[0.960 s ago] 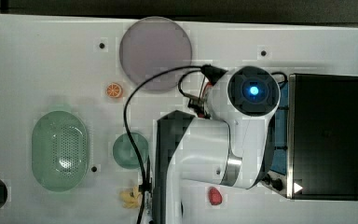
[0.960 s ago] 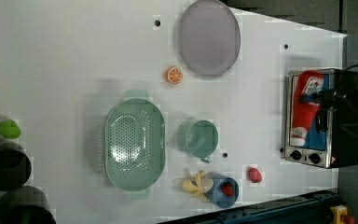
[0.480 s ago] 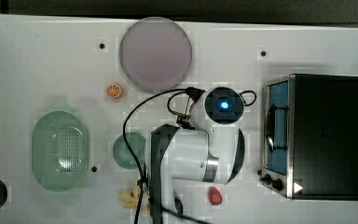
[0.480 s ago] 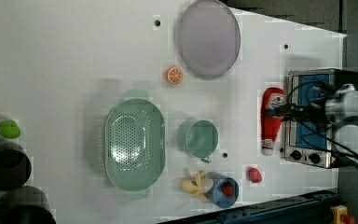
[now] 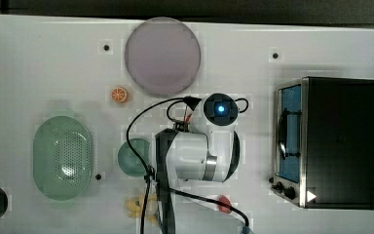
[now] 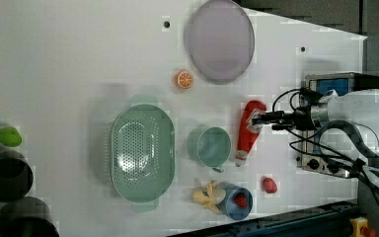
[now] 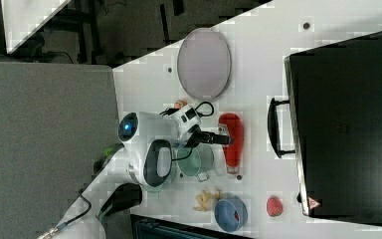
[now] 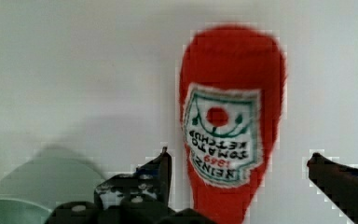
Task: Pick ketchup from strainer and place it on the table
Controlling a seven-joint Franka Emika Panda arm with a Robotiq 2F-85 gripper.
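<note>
Ketchup [image 6: 249,129] lies flat on the table [image 6: 79,64], just beside the round green cup [image 6: 213,146] and well apart from the strainer [image 6: 142,152]. You see a slim, fuzzy red plush bottle with a white-and-red label; in the wrist view the gripper [image 8: 242,172] stands wide, one finger on each side, neither pressing the bottle. Your strainer is a pale green oval basket with a perforated bottom. A flat lilac-grey plate [image 5: 162,56] lies on the matte white tabletop, dotted with small dark holes. A black boxy oven [image 5: 338,141] stands at the top view's right
</note>
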